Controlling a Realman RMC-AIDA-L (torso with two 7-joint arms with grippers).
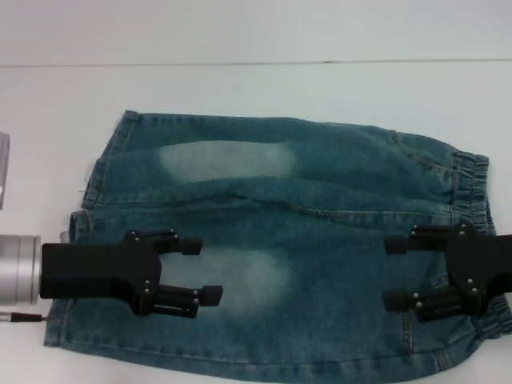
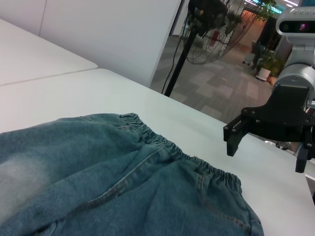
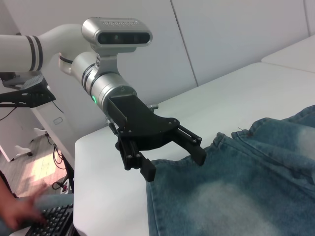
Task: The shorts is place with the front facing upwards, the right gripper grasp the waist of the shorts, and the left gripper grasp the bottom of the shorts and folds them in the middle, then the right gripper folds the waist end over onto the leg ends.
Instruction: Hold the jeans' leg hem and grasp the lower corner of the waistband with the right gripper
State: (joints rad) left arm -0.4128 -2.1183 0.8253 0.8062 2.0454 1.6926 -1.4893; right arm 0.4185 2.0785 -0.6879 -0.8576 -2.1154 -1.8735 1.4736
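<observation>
Blue denim shorts (image 1: pixel 280 240) lie flat on the white table, elastic waist (image 1: pixel 472 184) toward the right, leg ends (image 1: pixel 92 208) toward the left. My left gripper (image 1: pixel 206 270) hovers open over the near leg, close to its hem; the right wrist view shows it (image 3: pixel 177 160) above the hem edge with nothing between its fingers. My right gripper (image 1: pixel 392 272) hovers open over the near part of the waist. In the left wrist view it (image 2: pixel 266 155) hangs above the table just beyond the waistband (image 2: pixel 167 145), apart from the cloth.
The white table (image 1: pixel 256 96) extends behind the shorts. My left arm's silver wrist camera shows at the left edge. Beyond the table, a standing fan (image 2: pixel 206 24) and a floor area show in the left wrist view.
</observation>
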